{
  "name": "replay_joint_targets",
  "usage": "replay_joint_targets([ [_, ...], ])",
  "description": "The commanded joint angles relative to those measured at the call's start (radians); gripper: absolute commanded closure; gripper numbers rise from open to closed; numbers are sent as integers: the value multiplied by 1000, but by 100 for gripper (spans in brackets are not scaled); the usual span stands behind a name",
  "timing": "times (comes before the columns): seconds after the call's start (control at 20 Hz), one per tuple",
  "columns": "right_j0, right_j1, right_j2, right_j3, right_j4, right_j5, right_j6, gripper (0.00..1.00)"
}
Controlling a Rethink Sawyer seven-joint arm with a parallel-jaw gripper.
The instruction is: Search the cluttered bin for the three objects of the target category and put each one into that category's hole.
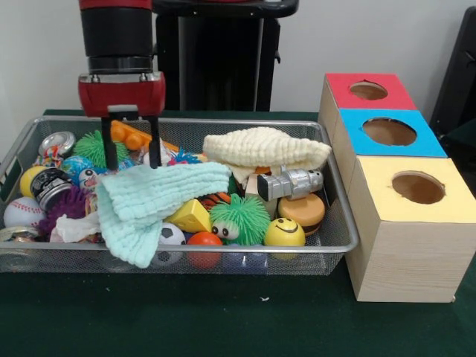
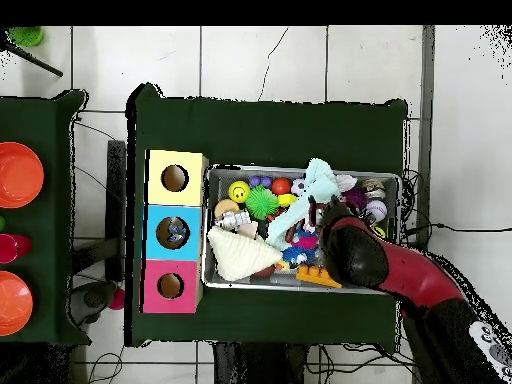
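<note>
The silver wire-mesh bin (image 1: 238, 120) is full of toys and cloths; it also shows in the overhead view (image 2: 300, 170). No see-through plastic bottle shows in either view; any are hidden under the clutter. My gripper (image 1: 132, 158) hangs open and empty in the bin's left half, its two black fingertips (image 1: 110, 156) at the back edge of a mint-green cloth (image 1: 152, 197). In the overhead view the gripper (image 2: 319, 210) is by that cloth (image 2: 316, 184). The blue-faced box's round hole (image 1: 389, 132) is right of the bin; in the overhead view (image 2: 172, 233) something greyish shows inside it.
A cream cloth (image 1: 264, 149) lies over the bin's middle right. Metal cans (image 1: 50, 186) lie at the left, with a baseball (image 1: 22, 212) and a green fuzzy ball (image 1: 238, 216); a silver toy (image 1: 294, 182) is by the cream cloth. The red box's hole (image 1: 368, 91) and the yellow box's hole (image 1: 418, 187) flank the blue one.
</note>
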Motion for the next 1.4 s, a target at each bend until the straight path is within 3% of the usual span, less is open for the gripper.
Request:
replay_joint_targets([
  [0.05, 67, 75, -13, 14, 13, -11, 189, 0],
  [0.2, 143, 80, -119, -14, -39, 8, 154, 0],
  [0.6, 182, 99, -196, -16, -79, -92, 151, 0],
  [1.0, 353, 125, -419, -155, -179, -74, 62, 0],
  [1.2, 349, 101, -410, -162, -214, -70, 57, 0],
  [1.4, 380, 123, -444, -202, -243, -106, 77, 0],
])
